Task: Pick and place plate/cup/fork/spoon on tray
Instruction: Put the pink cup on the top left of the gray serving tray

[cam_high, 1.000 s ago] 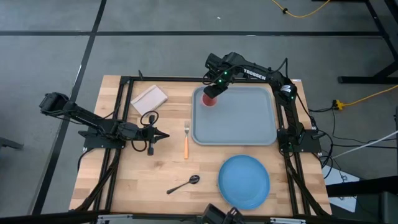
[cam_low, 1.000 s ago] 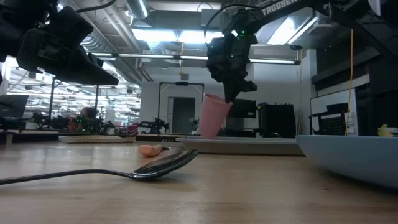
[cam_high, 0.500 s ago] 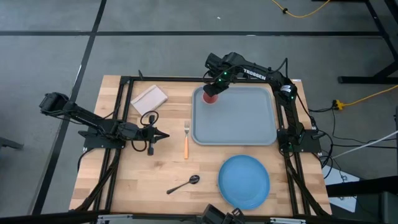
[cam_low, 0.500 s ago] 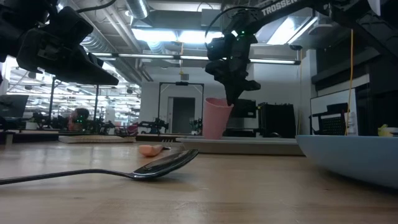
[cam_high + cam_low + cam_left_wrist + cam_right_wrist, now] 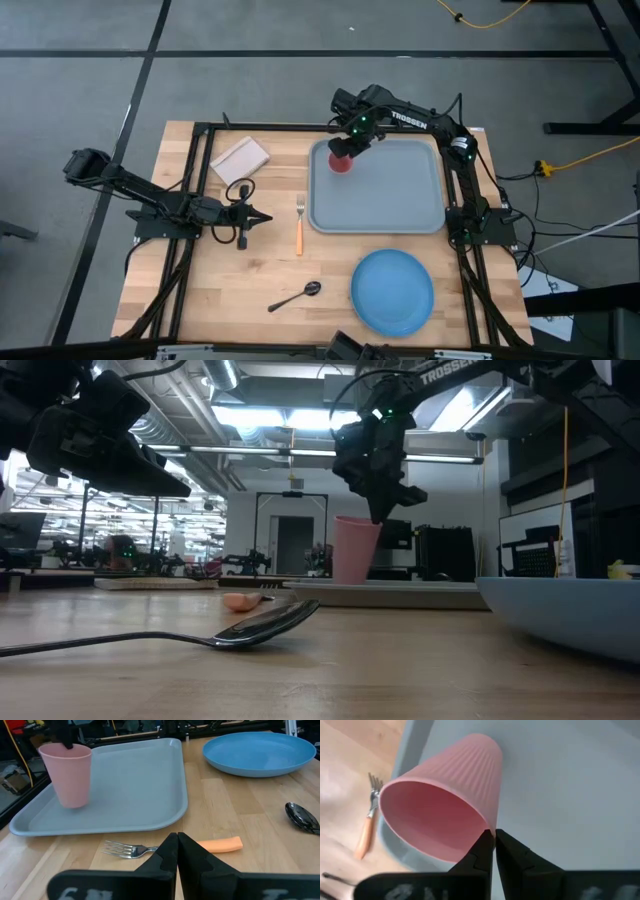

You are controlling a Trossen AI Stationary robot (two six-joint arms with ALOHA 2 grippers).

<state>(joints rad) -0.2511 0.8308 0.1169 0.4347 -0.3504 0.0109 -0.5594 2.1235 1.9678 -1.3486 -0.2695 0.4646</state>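
The pink cup stands upright in the far left corner of the grey-blue tray. My right gripper is above it, shut on its rim. My left gripper is shut and empty, low over the table just left of the fork, which lies flat with its orange handle toward the near edge. The blue plate lies on the table near the tray's near side. The dark spoon lies to the plate's left. My right gripper pinches the cup's rim on one side, one finger inside the cup and one outside. The fingers come from above, pointing down. The cup stands upright with its base on the tray.
A small pale flat rectangle lies on the table's far left part. The rest of the tray to the cup's right and near side is bare. Black frame rails run along the table's edges.
My right gripper has turned the cup from a tilt to upright. The cup now stands on the tray's far left corner, with the gripper still on its rim.
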